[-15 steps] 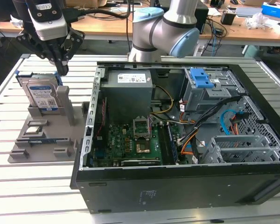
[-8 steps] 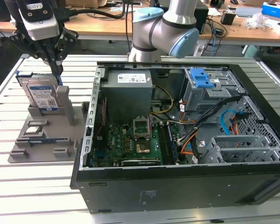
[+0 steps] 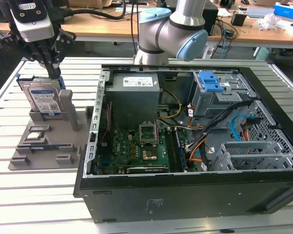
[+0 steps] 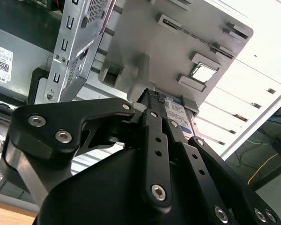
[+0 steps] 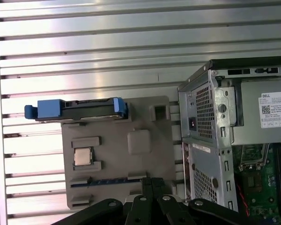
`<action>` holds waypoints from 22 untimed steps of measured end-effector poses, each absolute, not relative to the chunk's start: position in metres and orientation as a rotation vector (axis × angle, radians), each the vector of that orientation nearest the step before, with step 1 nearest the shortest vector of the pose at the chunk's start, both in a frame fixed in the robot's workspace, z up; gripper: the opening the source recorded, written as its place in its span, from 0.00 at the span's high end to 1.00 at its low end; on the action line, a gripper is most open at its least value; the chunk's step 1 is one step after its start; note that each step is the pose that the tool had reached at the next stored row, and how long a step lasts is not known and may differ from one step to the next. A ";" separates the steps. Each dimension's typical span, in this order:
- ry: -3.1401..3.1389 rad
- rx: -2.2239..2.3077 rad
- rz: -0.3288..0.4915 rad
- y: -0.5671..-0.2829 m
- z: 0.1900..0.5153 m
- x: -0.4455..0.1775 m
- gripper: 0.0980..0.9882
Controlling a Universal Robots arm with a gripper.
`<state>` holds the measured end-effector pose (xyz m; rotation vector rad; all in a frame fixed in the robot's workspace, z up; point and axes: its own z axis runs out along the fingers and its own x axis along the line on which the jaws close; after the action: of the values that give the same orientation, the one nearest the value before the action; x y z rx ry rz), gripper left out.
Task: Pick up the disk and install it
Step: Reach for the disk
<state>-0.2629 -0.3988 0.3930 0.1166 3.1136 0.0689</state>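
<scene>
Silver-grey metal hard drive (image 3: 43,100), blue plastic rails (image 5: 42,108), upright at grey plastic holder (image 3: 58,131) edge, black gripper (image 3: 53,74) above, fingers (image 5: 146,190) closed, empty

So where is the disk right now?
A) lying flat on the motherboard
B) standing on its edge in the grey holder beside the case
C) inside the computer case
B: the disk stands upright in the grey holder outside the computer case, with the gripper close over its top edge.

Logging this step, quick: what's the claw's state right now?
Claw: cannot be told whether open or closed; it is at the top edge of the upright disk.
</scene>
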 end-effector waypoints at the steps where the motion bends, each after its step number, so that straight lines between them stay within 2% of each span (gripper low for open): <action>1: 3.114 0.117 0.069 -0.399 0.393 -0.266 0.99; 22: 3.114 0.117 0.069 -0.399 0.393 -0.297 0.99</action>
<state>-0.2969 -0.3987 0.3930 0.1166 3.1137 0.0689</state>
